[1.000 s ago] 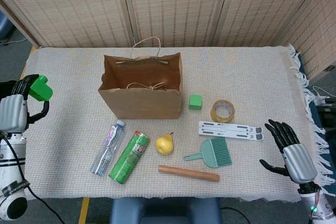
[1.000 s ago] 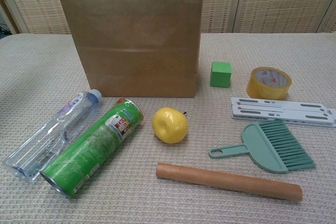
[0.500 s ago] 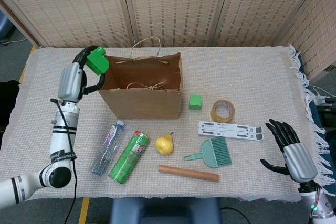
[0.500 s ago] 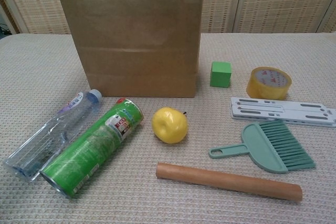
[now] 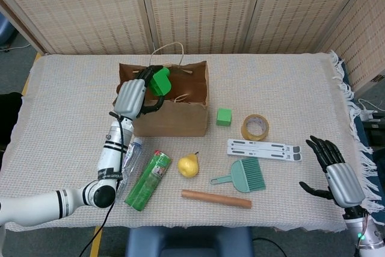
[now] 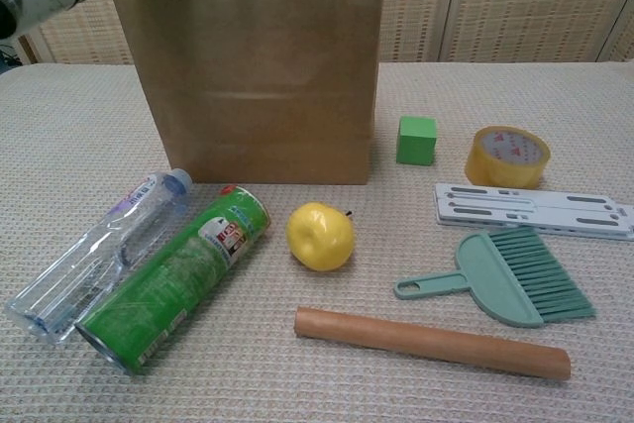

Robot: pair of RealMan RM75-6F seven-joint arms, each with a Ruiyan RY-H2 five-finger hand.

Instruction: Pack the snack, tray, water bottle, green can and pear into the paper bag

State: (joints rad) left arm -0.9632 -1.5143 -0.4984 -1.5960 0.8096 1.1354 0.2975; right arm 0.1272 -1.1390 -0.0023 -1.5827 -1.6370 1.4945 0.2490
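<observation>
The brown paper bag (image 5: 162, 109) stands open at the table's middle. My left hand (image 5: 132, 97) hovers over its mouth and grips a bright green object (image 5: 160, 80); I cannot tell which task item it is. In front of the bag lie a clear water bottle (image 5: 122, 170), a green can (image 5: 148, 180) and a yellow pear (image 5: 188, 165). The chest view shows the bag (image 6: 253, 76), bottle (image 6: 99, 250), can (image 6: 178, 279) and pear (image 6: 320, 236) up close. My right hand (image 5: 334, 171) hangs open at the table's front right edge, holding nothing.
Right of the bag are a small green cube (image 5: 224, 117), a tape roll (image 5: 255, 127), a white slotted bracket (image 5: 264, 149), a teal dustpan brush (image 5: 243, 176) and a wooden roller (image 5: 216, 198). A wicker screen stands behind the table.
My left hand has swung from the table's far left to above the bag's mouth, carrying the green object. The right hand and the items on the table have not moved.
</observation>
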